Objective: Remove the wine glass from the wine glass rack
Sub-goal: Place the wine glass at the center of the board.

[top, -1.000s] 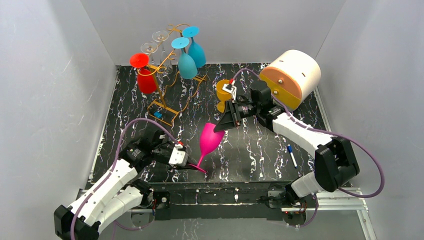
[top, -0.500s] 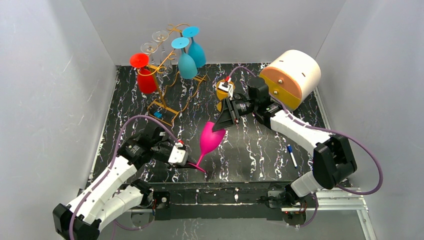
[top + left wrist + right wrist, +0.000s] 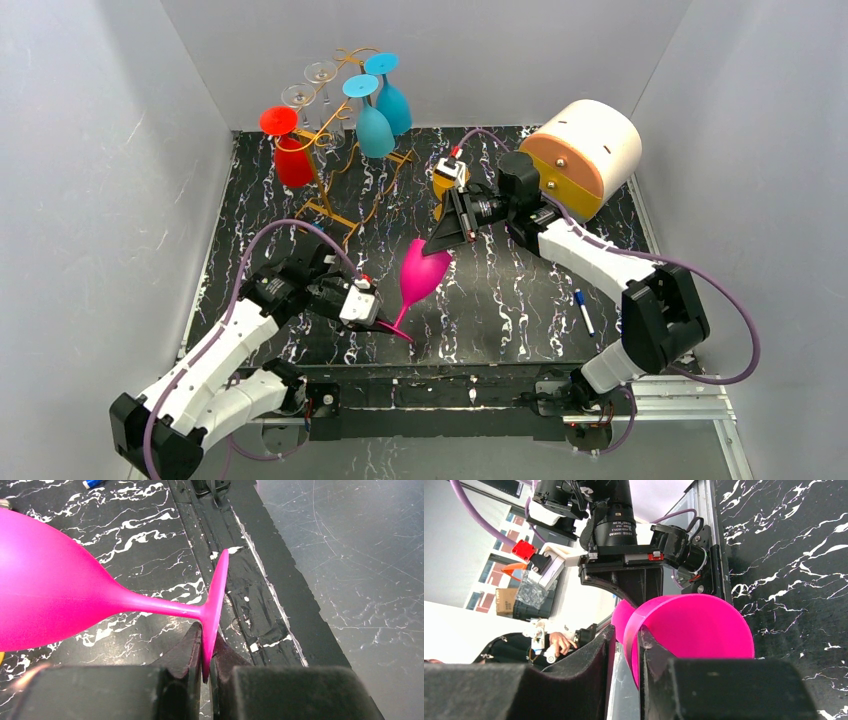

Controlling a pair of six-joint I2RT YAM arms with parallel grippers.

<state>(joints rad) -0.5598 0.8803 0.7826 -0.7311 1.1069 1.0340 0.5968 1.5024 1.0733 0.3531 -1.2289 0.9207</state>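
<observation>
- Two grippers meet on one pink wine glass [image 3: 420, 272], which is off the wine glass rack [image 3: 335, 150] and tilted in the air between them.
- The left gripper [image 3: 385, 325] is clamped on the edge of the glass's foot. In the left wrist view the thin disc stands pinched between the closed jaws of the left gripper [image 3: 206, 645], with the stem and bowl [image 3: 50, 590] running away from them.
- The right gripper [image 3: 626, 640] straddles the bowl's rim wall [image 3: 694, 630], one finger inside and one outside. A sliver of light shows beside one finger, so I cannot tell whether that pinch is tight.
- From above, the right gripper [image 3: 440, 243] covers the bowl's mouth, so its inside is hidden.
- A yellow object [image 3: 443, 185] just behind the right jaws is mostly covered by the wrist, and I cannot tell what it is.
- Well beyond the left jaws, the rack carries a red glass [image 3: 290, 150], two teal glasses [image 3: 375, 125] and two clear glasses [image 3: 318, 80], all hanging foot-up.
- A drum-shaped box [image 3: 585, 155] sits past the right wrist.
- The foot hangs close to the table's [image 3: 520, 260] near edge. Bare marbled surface lies between the glass and a marker [image 3: 583, 311].
</observation>
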